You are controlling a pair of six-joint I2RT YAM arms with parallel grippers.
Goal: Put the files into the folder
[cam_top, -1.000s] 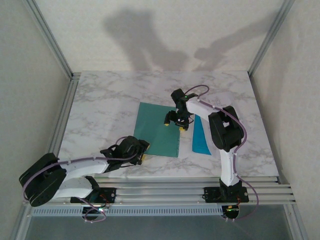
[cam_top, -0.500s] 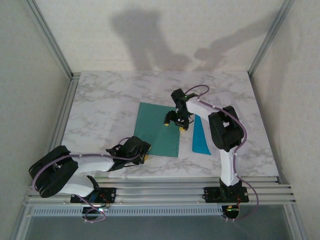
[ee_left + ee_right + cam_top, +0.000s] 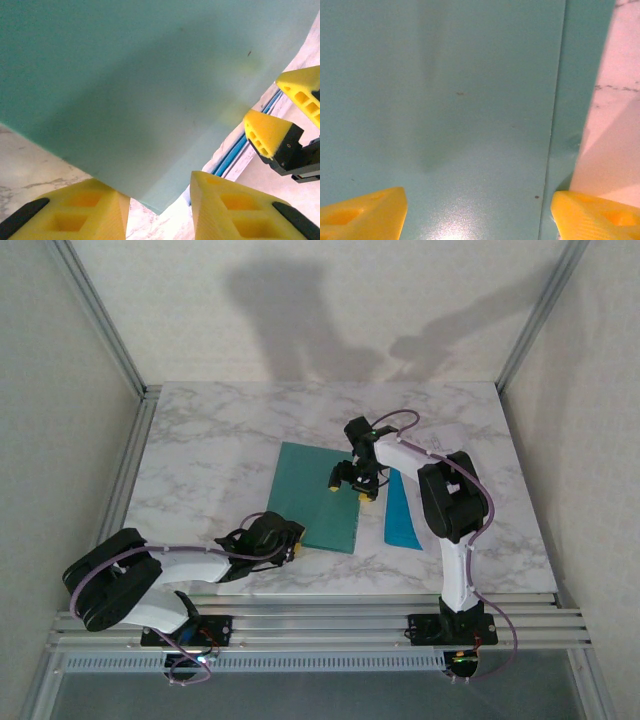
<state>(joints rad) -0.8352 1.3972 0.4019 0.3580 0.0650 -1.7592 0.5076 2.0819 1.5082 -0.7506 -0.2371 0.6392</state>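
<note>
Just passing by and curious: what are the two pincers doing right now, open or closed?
Left pincer: open, at the green folder's near corner, holding nothing.
Right pincer: open, above the folder, holding nothing.

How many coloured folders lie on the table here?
2. The teal-green folder lies mid-table; a narrower blue one lies just right of it. Anything beneath them would be hidden.

The thin flat teal-green card folder (image 3: 125, 85) runs off the left wrist view's top and left edges and off three edges of the right wrist view. From above, the right arm (image 3: 445, 502) covers part of a blue strip (image 3: 400, 525).
</note>
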